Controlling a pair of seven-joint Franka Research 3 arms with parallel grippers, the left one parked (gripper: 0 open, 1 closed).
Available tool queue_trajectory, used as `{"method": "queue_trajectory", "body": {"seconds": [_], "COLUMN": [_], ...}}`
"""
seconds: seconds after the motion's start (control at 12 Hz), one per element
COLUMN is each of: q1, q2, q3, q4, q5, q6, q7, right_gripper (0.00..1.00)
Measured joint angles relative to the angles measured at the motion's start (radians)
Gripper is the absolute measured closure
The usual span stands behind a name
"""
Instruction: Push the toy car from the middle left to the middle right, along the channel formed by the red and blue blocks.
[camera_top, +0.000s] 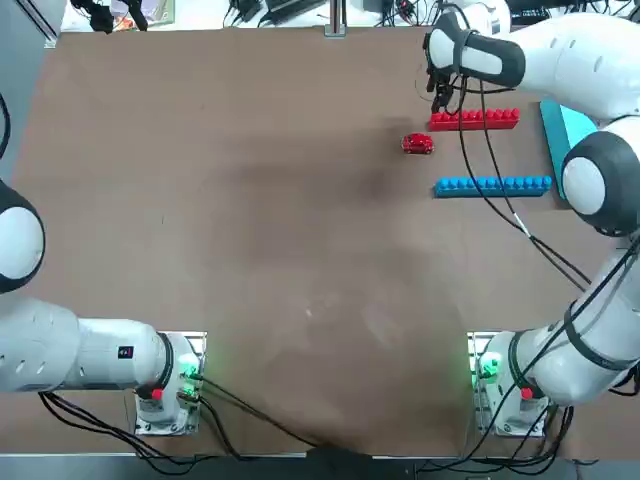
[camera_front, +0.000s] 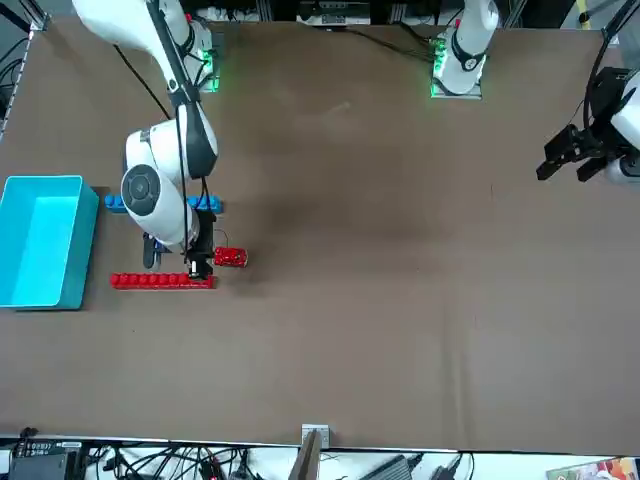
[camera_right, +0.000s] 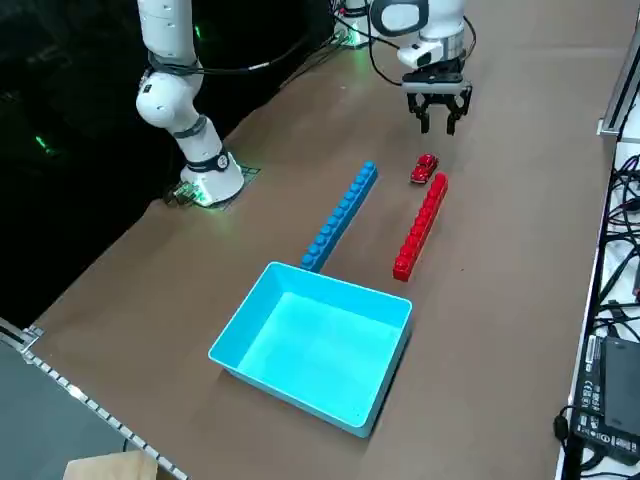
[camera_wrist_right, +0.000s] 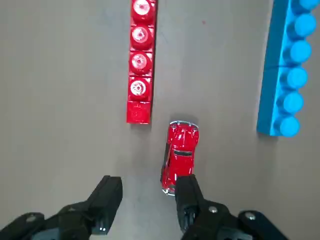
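In the upper right of the top view, the toy car (camera_top: 418, 143) sits on the brown surface (camera_top: 250, 250) just outside the open left end of the channel (camera_top: 482, 155), nearer the red row (camera_top: 475, 120) than the blue row (camera_top: 492, 187). The rows run roughly side by side so that they can act as walls, with bare surface between them as the lane. The car's length points roughly down that lane, a little askew, presumably so it can roll in without being turned much.

The right gripper (camera_right: 438, 128) is at the upper right of the right side view, beyond the car from the rows, which suits a push from behind. Its two fingers are spread and hold nothing; in the right wrist view, one tip overlaps the car's near end, but contact cannot be told. Starting the push seems the step in hand, with the whole run through the channel left to do.

A centred, low push looks best, perhaps with the fingers brought together; pressure from one side could swing the car into the red row's end. The light blue bin (camera_right: 218, 352) stands past the rows' far end, so the push should finish short of it.
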Motion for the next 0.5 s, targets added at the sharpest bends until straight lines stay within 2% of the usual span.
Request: {"method": "queue_trajectory", "body": {"seconds": [0.17, 0.25, 0.5], "q1": [0.006, 0.010, 0.020], "q2": [0.020, 0.030, 0.037], "q3": [0.000, 0.000, 0.001], "q4": [-0.004, -0.010, -0.068], "q5": [0.000, 0.000, 0.001], "q6": [0.017, 0.026, 0.103], "q7": [0.051, 0.064, 0.080], "right_gripper": [0.33, 0.37, 0.37]}}
